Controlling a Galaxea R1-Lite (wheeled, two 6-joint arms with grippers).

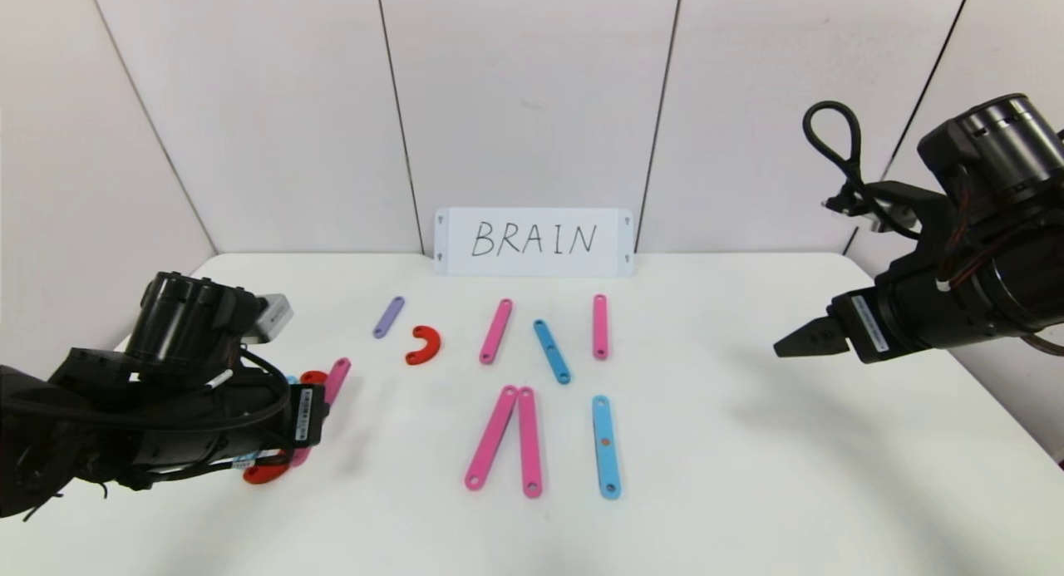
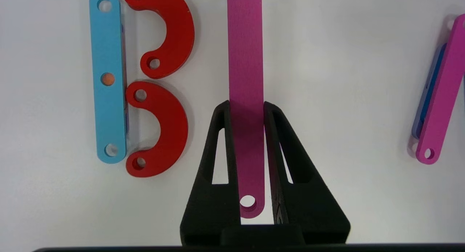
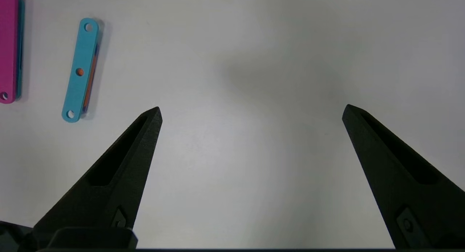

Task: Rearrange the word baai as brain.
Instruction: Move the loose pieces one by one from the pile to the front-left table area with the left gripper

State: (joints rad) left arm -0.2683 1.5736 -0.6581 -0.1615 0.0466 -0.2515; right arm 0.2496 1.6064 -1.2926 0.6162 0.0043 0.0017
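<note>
At the table's left, my left gripper (image 2: pixel 247 103) is shut on the edges of a pink strip (image 2: pixel 245 55). Beside it lies a "B" made of a blue strip (image 2: pixel 108 77) and two red curves (image 2: pixel 170 30) (image 2: pixel 163 130). The head view shows loose pieces mid-table: a purple strip (image 1: pixel 388 317), a red curve (image 1: pixel 426 345), two short pink strips (image 1: pixel 495 331) (image 1: pixel 600 326) and a short blue strip (image 1: pixel 551 351). Nearer me, two long pink strips (image 1: pixel 492 436) (image 1: pixel 529 441) meet at the top, with a long blue strip (image 1: pixel 606 447) beside them. My right gripper (image 1: pixel 781 347) hangs open at the right, holding nothing.
A white card (image 1: pixel 533 241) with handwritten BRAIN leans on the back wall. White wall panels close the table's back and sides. Under my right gripper (image 3: pixel 252 112) there is only bare white table (image 3: pixel 254 63).
</note>
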